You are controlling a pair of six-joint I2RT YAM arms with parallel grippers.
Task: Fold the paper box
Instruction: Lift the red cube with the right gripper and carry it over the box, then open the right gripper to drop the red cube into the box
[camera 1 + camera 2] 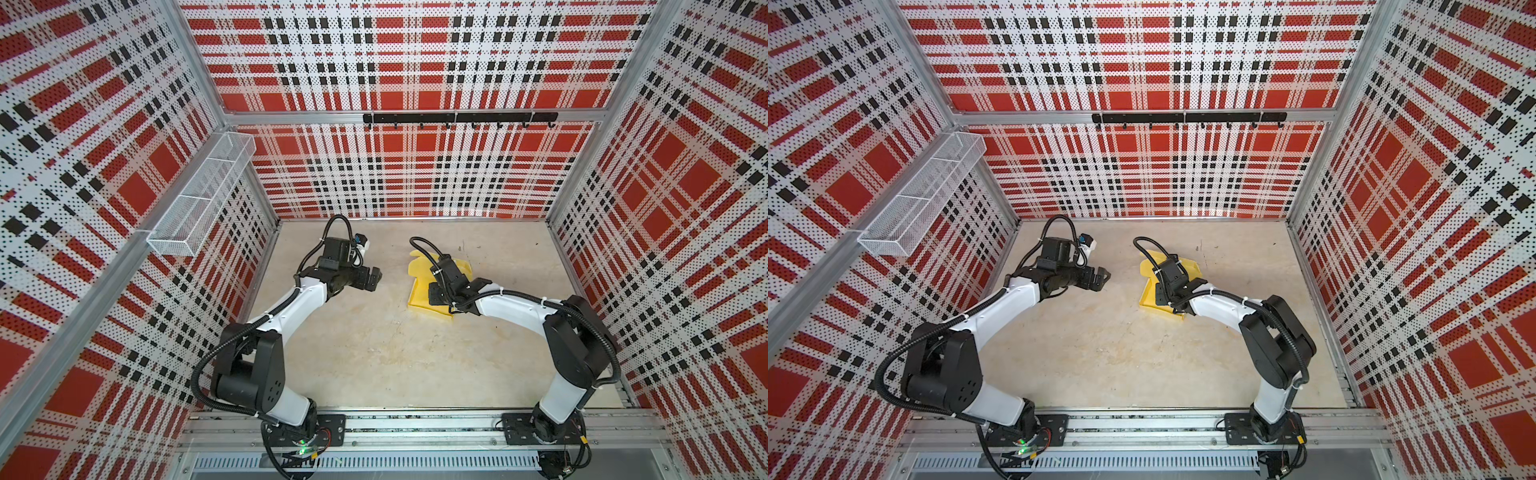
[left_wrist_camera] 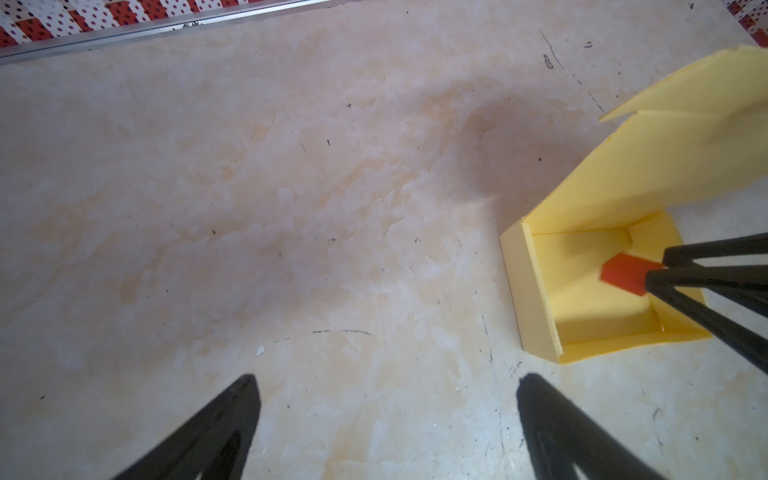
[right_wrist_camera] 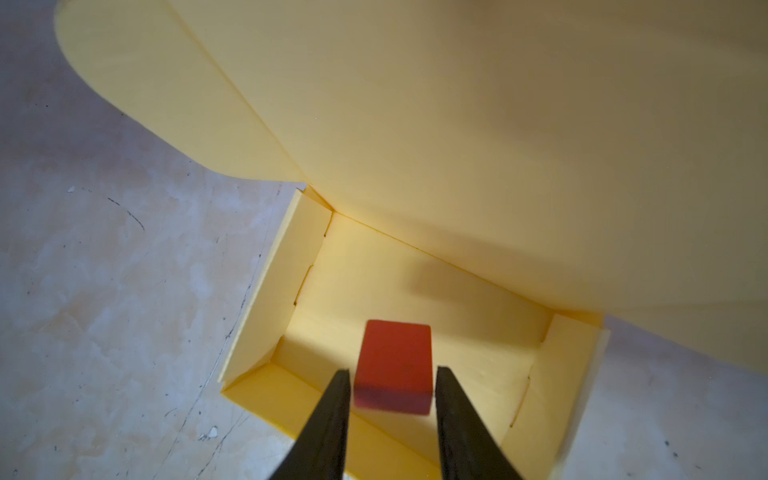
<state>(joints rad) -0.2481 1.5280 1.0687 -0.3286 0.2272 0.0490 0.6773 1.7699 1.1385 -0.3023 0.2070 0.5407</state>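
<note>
Paper box (image 1: 417, 300): I see it on the bench (image 1: 374, 353), right of the middle. Its side walls stand up and the big flap on its far side is raised.
Red block (image 3: 392, 357): over the box's floor, between the fingers of the right gripper (image 3: 392, 372).
Right gripper: points down into the box, jaws a little apart on either side of the block. The block looks blurred, so I cannot tell whether they pinch it.
Left gripper (image 2: 386, 378): jaws spread wide, over the bench to the left of the box and apart from it.
</note>
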